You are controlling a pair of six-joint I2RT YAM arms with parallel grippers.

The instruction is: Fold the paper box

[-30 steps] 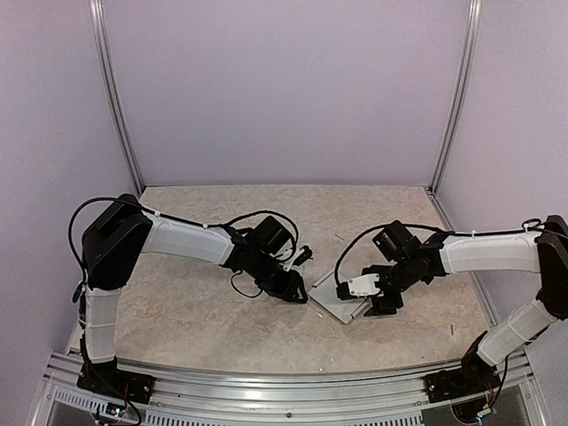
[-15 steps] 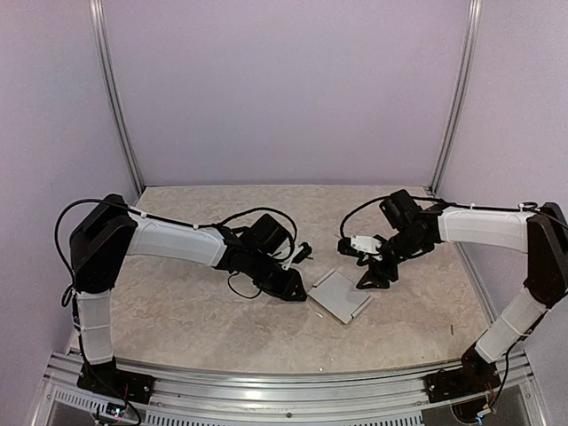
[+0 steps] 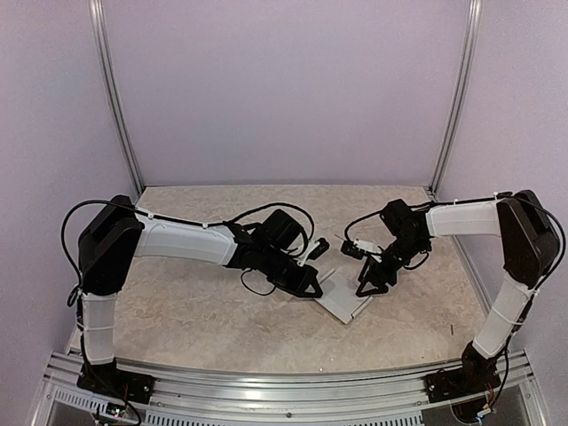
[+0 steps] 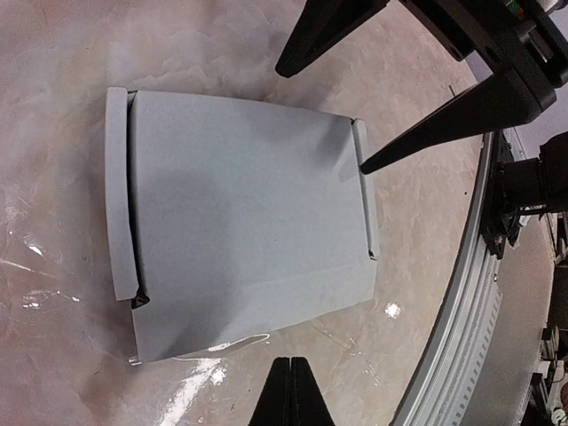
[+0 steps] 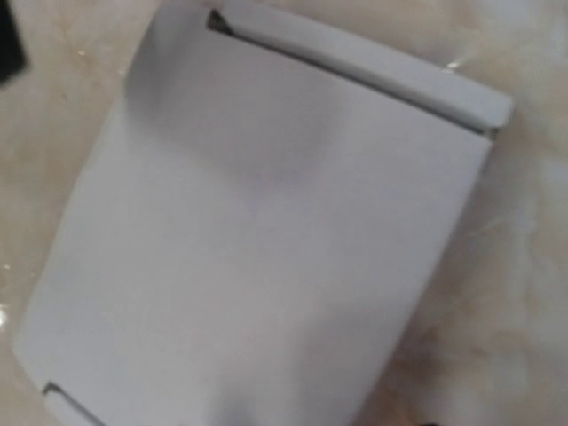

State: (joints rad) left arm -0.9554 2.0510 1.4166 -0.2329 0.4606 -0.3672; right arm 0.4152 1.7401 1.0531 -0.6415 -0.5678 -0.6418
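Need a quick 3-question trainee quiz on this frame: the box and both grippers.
1. True or false: the left gripper is clamped on the paper box.
2. The right gripper is: A) shut on the box, B) open, close to the box, C) out of every view.
3. Fill in: the box lies flat on the ____.
Key: 1 false, it is shut with nothing between its fingers; 2 B; 3 table.
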